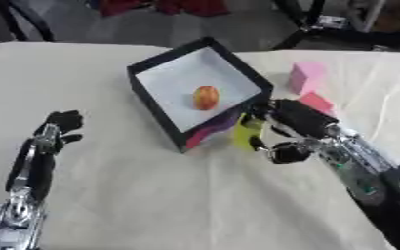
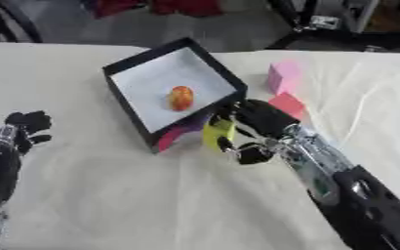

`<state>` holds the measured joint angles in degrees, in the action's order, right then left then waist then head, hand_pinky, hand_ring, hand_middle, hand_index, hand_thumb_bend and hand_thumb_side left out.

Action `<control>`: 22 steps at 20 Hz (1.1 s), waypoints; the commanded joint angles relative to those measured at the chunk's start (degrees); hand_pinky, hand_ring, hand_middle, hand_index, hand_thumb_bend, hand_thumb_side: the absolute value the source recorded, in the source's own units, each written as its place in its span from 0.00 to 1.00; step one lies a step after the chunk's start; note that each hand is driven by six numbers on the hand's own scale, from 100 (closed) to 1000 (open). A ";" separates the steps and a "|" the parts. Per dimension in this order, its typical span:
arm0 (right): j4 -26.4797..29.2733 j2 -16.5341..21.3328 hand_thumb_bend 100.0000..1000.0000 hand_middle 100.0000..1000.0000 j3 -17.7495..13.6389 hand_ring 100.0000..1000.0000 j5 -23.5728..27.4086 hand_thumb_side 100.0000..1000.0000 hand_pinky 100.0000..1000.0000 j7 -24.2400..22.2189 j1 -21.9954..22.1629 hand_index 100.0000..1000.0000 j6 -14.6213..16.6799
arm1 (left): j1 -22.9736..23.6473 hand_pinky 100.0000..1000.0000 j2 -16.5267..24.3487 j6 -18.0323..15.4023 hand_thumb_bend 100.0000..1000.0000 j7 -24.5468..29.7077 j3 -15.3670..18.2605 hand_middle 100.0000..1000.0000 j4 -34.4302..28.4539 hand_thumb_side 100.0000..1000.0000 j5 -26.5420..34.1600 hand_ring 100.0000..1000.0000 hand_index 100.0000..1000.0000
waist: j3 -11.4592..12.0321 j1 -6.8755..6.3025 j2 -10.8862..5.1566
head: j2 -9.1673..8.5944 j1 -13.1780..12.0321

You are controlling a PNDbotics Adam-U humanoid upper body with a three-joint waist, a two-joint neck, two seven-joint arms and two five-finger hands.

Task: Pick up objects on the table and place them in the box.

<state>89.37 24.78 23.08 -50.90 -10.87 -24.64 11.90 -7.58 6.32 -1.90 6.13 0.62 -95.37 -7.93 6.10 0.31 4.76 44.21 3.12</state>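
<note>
The box (image 1: 156,80), black-walled with a white floor, sits turned cornerwise near the far middle of the desk (image 1: 152,195), and a small red-and-yellow round fruit (image 1: 206,97) lies inside it toward the near right wall. On the outside of the box's near corner is a magenta design (image 1: 210,131), printed on the wall. Just beside it to the right, the right robot hand (image 2: 253,128) has its fingers curled round a yellow object (image 2: 217,133), holding it close to the box's near right wall; whether the yellow piece touches the desk cannot be told. Behind that hand, a red block (image 1: 317,102) rests on the desk, and a pink block (image 1: 307,76) stands farther back, toward the far right edge, near the box's right corner. The left robot hand (image 1: 60,124) is well apart near the left edge of the desk, fingers open and holding nothing. A pale cloth covers the desk. No writing or label can be read on anything.
</note>
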 commanded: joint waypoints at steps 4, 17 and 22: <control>4.30 1.75 0.00 0.15 -1.96 0.33 4.58 0.00 0.56 1.85 -1.41 0.70 -1.47 | -0.40 0.76 0.94 -0.09 0.04 -0.04 0.12 0.71 -0.89 1.00 -0.14 0.79 0.80 | -0.14 0.52 -0.93 | -0.09 -0.18; 7.18 6.69 0.00 0.16 -3.90 0.34 13.86 0.00 0.57 -1.06 -13.73 0.71 -6.77 | -0.39 0.76 0.86 -0.15 0.04 -0.01 0.03 0.71 -0.88 1.00 -0.09 0.79 0.80 | 0.32 0.28 -1.07 | -0.09 -0.07; -2.67 4.40 0.00 0.16 -3.28 0.34 11.19 0.00 0.58 -1.21 -21.63 0.72 -6.87 | -1.23 0.76 0.15 -0.28 0.04 0.40 -0.46 0.71 -0.99 1.00 0.18 0.79 0.80 | 2.00 -0.52 -0.55 | -0.09 1.24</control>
<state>88.60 29.10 20.16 -38.94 -12.14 -44.84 5.10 -8.03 6.39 -2.02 6.28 0.36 -95.37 -7.88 8.25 0.28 4.77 44.21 3.97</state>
